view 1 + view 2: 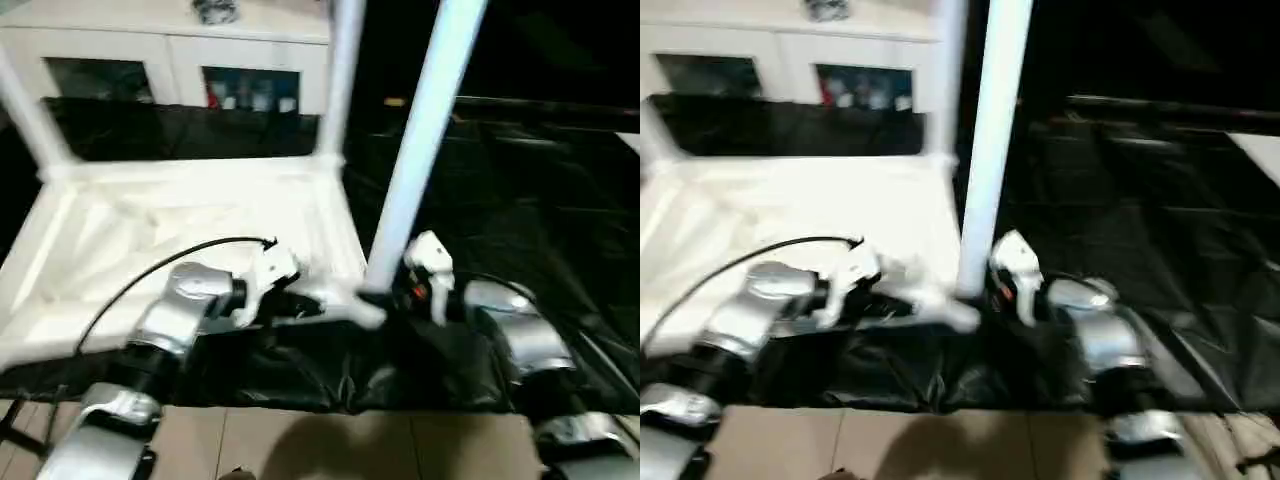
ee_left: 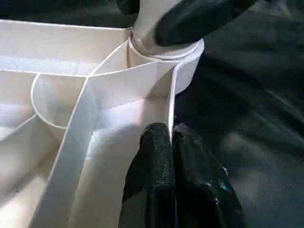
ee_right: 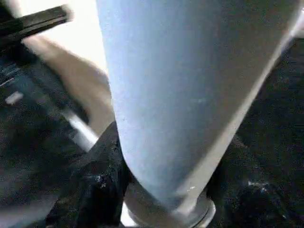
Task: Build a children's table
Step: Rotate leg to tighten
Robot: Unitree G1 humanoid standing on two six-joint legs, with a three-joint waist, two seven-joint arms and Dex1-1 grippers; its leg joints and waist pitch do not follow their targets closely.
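The right pincer grips the long white plastic leg at the upturned white rimmed top's near corner socket – left pincer pinches the rim – best press it straight down

right claw at leg; tabletop upside down; cabinet behind
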